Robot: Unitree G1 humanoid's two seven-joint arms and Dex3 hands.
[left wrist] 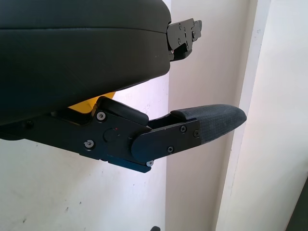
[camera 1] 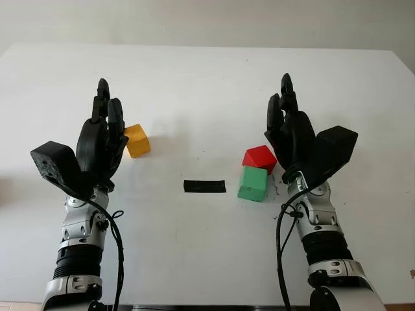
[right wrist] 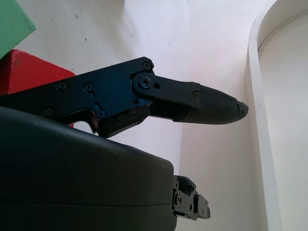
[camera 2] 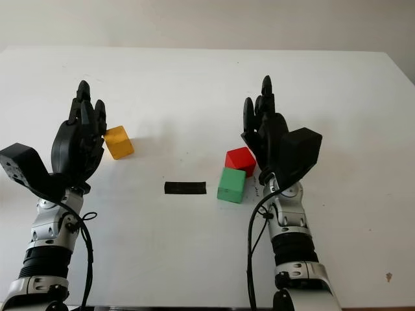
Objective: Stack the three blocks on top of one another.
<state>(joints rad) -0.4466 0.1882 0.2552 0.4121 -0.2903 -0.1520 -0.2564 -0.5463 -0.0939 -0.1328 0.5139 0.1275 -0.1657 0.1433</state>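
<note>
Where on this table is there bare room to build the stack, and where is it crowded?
Bare table lies beyond both hands, and between the yellow block and the red block, above the black tape strip. The near edge is free too. It is crowded where the open right hand adjoins the red and green block, and where the open left hand flanks the yellow.

From my station I note the right hand point(camera 1: 288, 133) covers the red block's point(camera 1: 259, 156) right side. The left hand point(camera 1: 102, 139) overlaps the yellow block's point(camera 1: 137, 140) left edge. The green block point(right wrist: 12, 21) is cut off in the right wrist view.
</note>
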